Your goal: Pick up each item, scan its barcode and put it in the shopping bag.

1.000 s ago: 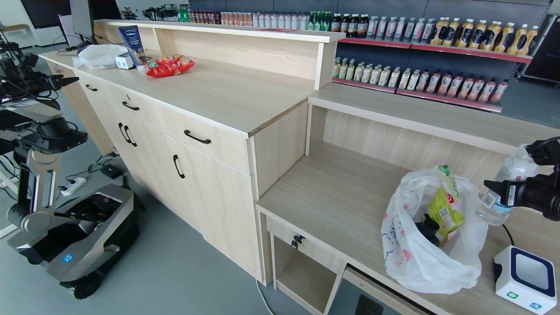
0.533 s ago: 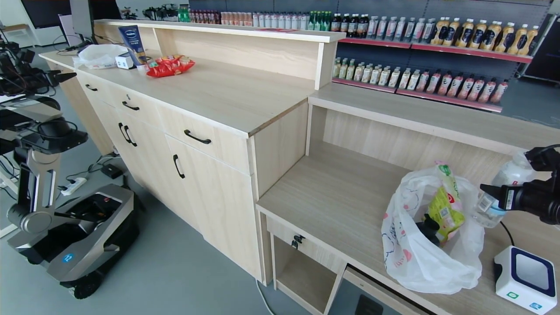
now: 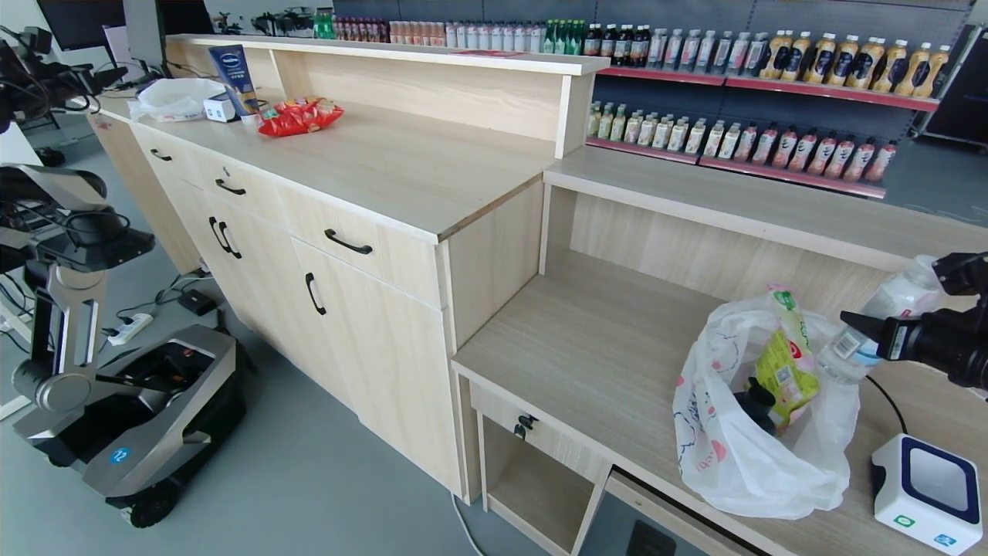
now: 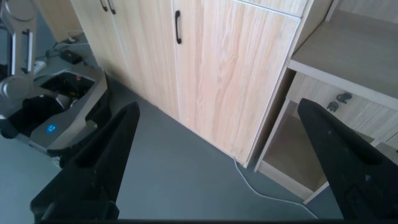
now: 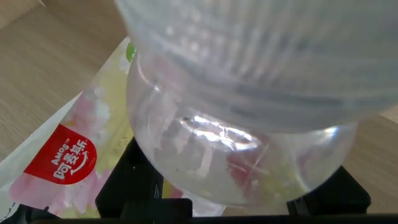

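— Where's our bottle (image 3: 891, 297)?
— Squeezed in our right pincer (image 3: 903, 316), tipped. The bag (image 3: 741, 463) gapes just under that pincer. Our left pincer (image 4: 217, 107) is spread wide, holding nothing.
— Will it slip?
— We think it might: smooth, light, squashy. Best held round the middle, gently.

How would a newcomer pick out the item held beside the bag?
On the low light-wood counter at the right stands an open white translucent plastic shopping bag. Just above its right-hand rim, the right claw grips a clear plastic bottle, tilted base-first toward the opening. Unlike the yellow-green snack packet already inside, it is see-through, with a small white barcode label.
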Tool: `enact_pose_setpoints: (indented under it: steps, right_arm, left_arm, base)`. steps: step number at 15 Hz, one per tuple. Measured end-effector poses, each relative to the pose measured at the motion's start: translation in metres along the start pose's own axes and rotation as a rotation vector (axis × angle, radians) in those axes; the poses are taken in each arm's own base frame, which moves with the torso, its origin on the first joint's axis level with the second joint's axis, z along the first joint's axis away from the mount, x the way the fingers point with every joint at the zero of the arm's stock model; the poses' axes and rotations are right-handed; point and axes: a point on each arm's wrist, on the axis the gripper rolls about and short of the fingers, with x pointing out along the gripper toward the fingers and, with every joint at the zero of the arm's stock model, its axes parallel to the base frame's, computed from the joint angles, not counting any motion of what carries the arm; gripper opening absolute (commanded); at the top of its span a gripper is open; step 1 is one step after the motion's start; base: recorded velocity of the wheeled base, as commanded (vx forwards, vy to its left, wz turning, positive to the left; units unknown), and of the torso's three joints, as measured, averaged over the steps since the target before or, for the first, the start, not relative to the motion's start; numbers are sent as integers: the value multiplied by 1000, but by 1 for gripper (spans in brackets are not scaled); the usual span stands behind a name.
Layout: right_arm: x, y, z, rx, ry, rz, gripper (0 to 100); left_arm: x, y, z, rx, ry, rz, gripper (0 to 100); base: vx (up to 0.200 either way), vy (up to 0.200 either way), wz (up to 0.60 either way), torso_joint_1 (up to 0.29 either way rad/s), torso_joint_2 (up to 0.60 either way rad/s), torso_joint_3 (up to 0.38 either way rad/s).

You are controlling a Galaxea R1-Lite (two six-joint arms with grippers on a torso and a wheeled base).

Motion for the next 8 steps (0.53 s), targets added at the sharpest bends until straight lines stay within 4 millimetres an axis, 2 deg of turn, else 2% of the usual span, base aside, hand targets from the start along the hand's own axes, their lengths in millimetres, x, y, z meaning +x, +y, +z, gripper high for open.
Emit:
enact_pose_setpoints:
  steps: [5, 8]
  right_arm:
    - [7, -10, -9, 5, -8, 7, 0]
    - [5, -10, -6, 3, -21, 19, 0]
  left_arm:
    - [0, 0, 0, 0, 0, 1, 100]
    - [0, 0, 0, 0, 0, 0, 100]
  base:
    - [0, 0, 0, 0, 0, 0]
    - [0, 0, 0, 0, 0, 0]
